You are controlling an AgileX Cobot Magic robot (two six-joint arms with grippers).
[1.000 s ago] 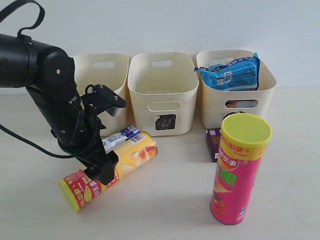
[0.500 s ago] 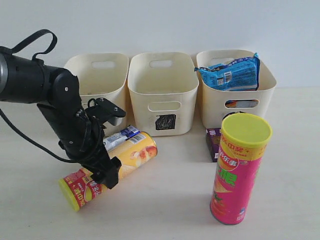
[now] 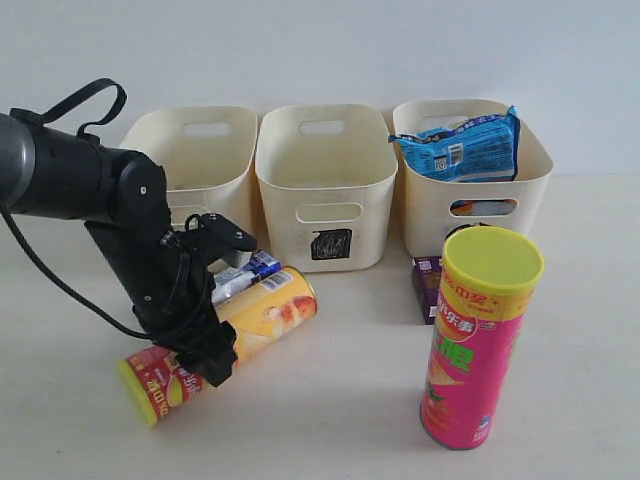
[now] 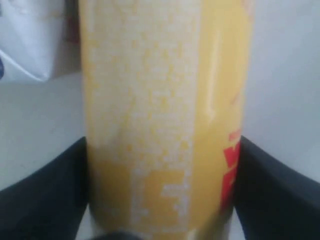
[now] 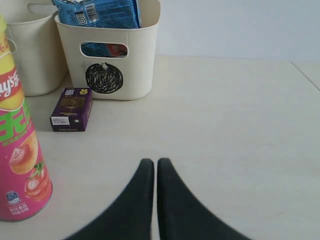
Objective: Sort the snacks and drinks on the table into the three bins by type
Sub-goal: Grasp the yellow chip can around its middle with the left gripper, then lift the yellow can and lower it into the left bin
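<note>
1. Pale wood-grain tabletop (image 3: 340,400); plain white wall behind.
2. Yellow-red can (image 3: 265,312) lies on its side on the tabletop, in front of the left bin (image 3: 230,140). Left tool (image 4: 162,200) is clamped across its middle. Right tool (image 5: 152,165) has its fingers together and holds nothing.
3. White-blue carton (image 3: 240,278) is half hidden behind the can.

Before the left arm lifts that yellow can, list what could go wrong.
The yellow can is round, so it may slip or swivel in the left gripper. The white and blue carton lies close beside it; lifting may knock it. The left bin stands close behind and could get bumped.
</note>
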